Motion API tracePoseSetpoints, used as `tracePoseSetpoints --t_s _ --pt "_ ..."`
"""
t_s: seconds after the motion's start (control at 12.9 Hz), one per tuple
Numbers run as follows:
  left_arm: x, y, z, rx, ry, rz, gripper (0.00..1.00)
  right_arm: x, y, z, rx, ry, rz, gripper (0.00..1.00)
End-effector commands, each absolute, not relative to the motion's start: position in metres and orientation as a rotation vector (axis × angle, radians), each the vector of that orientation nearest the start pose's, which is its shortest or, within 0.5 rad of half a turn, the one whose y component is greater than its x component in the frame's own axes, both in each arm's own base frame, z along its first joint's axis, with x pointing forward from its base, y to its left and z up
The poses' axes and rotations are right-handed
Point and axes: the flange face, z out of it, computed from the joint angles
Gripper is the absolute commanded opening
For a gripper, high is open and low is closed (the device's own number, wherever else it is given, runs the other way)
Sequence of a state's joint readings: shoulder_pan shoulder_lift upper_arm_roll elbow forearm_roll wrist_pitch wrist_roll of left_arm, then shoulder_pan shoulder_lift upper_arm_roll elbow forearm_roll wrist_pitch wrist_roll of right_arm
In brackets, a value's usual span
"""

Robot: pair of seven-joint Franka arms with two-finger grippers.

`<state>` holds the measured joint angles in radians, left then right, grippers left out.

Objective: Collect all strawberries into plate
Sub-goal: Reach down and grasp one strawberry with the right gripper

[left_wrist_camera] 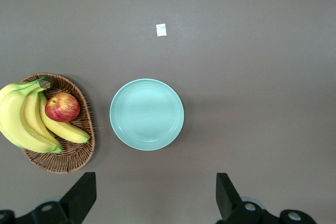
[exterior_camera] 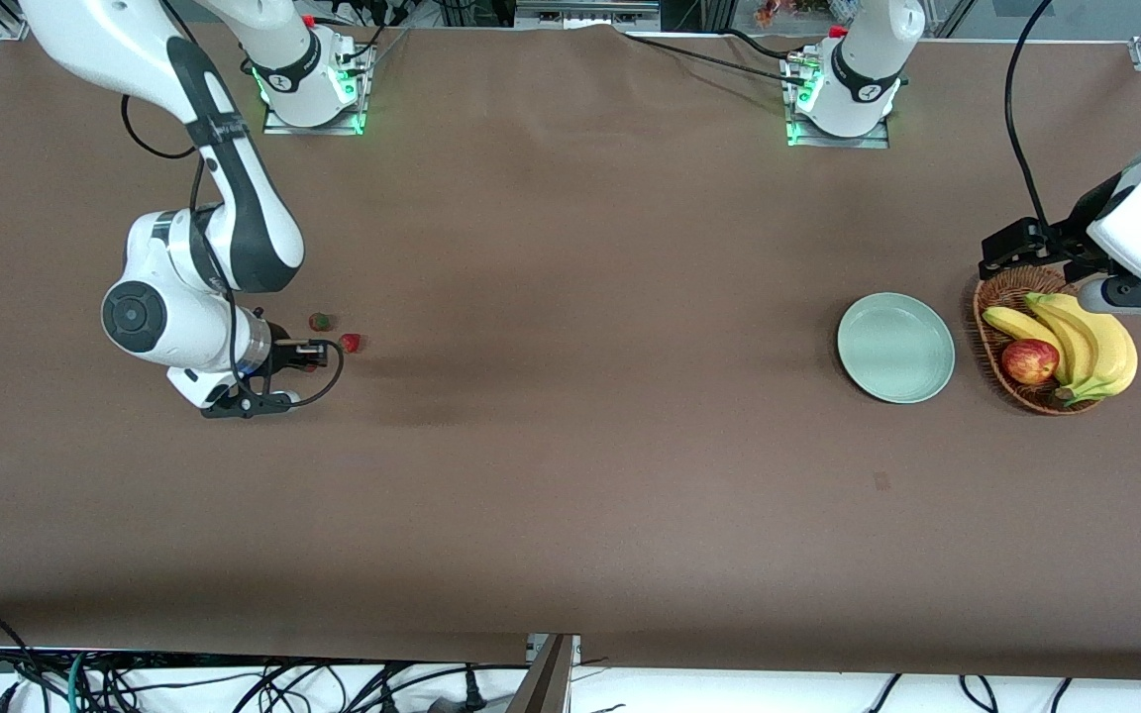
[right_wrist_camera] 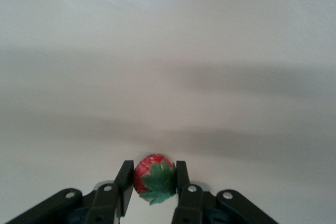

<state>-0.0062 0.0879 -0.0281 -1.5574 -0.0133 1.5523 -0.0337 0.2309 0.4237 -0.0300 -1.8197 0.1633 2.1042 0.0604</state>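
My right gripper (exterior_camera: 311,354) is low over the table at the right arm's end, shut on one strawberry (right_wrist_camera: 152,179), red with a green leafy cap, held between its fingers (right_wrist_camera: 125,184). Two more strawberries lie on the table close by: one (exterior_camera: 321,321) farther from the front camera, one (exterior_camera: 351,343) just toward the table's middle. The pale mint-green plate (exterior_camera: 895,347) sits at the left arm's end with nothing in it; it also shows in the left wrist view (left_wrist_camera: 147,114). My left gripper (exterior_camera: 1001,255) hangs high by the basket, open and empty (left_wrist_camera: 156,198).
A brown wicker basket (exterior_camera: 1011,297) beside the plate holds bananas (exterior_camera: 1086,342) and a red apple (exterior_camera: 1029,360); it also shows in the left wrist view (left_wrist_camera: 68,161). A small white tag (left_wrist_camera: 161,30) lies on the brown table cover nearer the front camera than the plate.
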Motion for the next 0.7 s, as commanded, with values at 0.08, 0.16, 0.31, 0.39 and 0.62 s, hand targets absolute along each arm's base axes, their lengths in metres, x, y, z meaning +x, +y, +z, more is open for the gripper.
tracePoseSetpoints --t_s 0.08,0.16,0.31,0.39,0.62 --pt "0.575 -0.02 0.579 -3.136 -0.007 0.144 1.0 0.615 0.238 0.339 -2.977 0.129 0.208 0.21" --pt "0.575 -0.021 0.578 -3.136 -0.005 0.147 1.0 0.611 0.27 0.34 -2.974 0.201 0.205 0.21" --pt "0.575 -0.023 0.577 -3.135 0.0 0.147 1.0 0.598 0.347 0.342 -2.962 0.31 0.196 0.21" --pt "0.576 -0.023 0.576 -3.135 0.0 0.149 1.0 0.59 0.384 0.34 -2.952 0.373 0.19 0.21" --pt "0.577 -0.025 0.567 -3.135 0.005 0.152 1.0 0.564 0.491 0.324 -2.873 0.566 0.141 0.21"
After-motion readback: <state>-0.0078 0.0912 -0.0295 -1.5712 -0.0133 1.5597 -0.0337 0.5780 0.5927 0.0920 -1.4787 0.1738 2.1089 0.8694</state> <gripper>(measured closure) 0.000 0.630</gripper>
